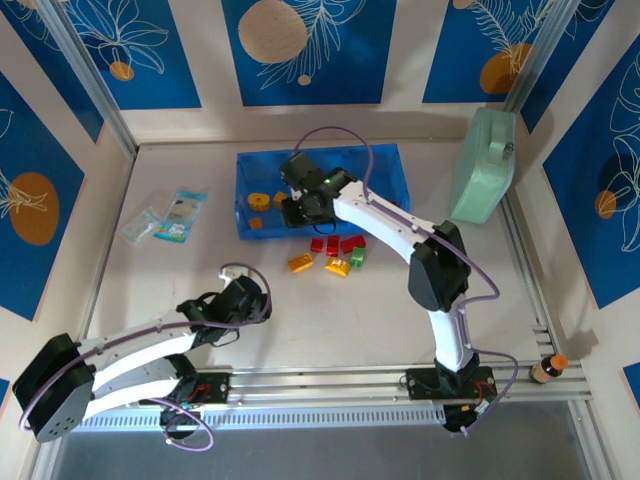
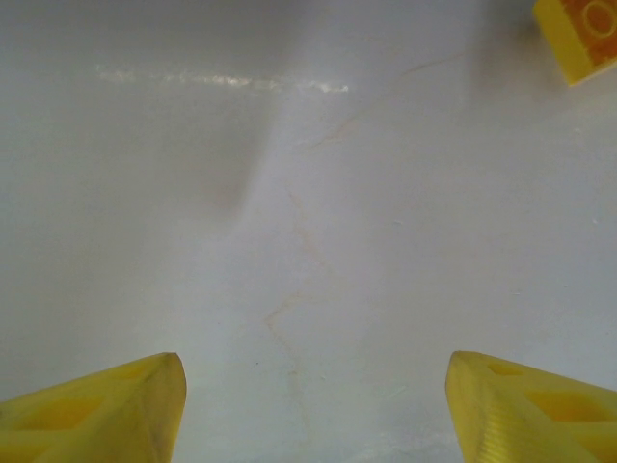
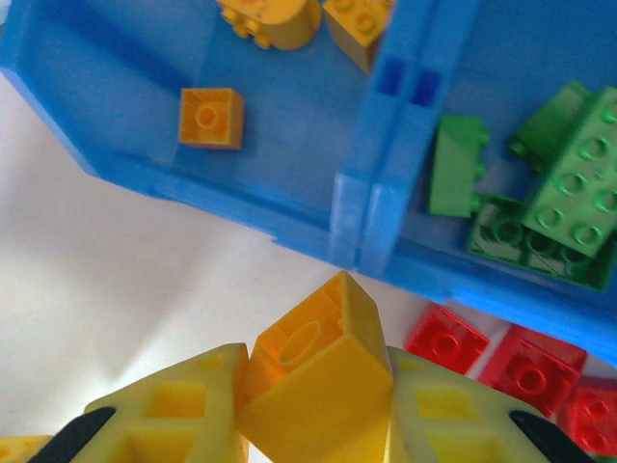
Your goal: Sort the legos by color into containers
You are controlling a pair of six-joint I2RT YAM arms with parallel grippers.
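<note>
**A:** White table (image 1: 330, 330), walled in by blue leaf-print panels (image 1: 300, 50); where's the tray?

**B:** The blue tray (image 1: 395, 165) lies at the far middle; a pale green case (image 1: 483, 165) stands just beside its right end; clear packets (image 1: 175, 217) lie close by on the left.

**A:** And the right gripper (image 1: 300, 208)?

**B:** It's at the tray's near wall; its yellow fingers (image 3: 164, 415) are clamped on a yellow brick (image 3: 318, 376), tilted corner-up. The brick seems just short of the wall, by a divider (image 3: 381, 164), though the angle makes that hard to judge.

**A:** What's inside?

**B:** Orange-yellow bricks (image 3: 209, 118) sit in the compartment left of that divider; green bricks (image 3: 569, 183) are piled in the one to its right.

**A:** Any loose?

**B:** Red bricks (image 3: 448, 340) lie on the table just outside the wall; from overhead, loose yellow bricks (image 1: 300, 263) and a loose green brick (image 1: 357, 258) lie beside them.

**A:** Left gripper (image 2: 313, 405)?

**B:** Low over bare table, jaws well apart, nothing between them; a stray yellow brick (image 2: 583, 39) lies ahead to its right.
</note>
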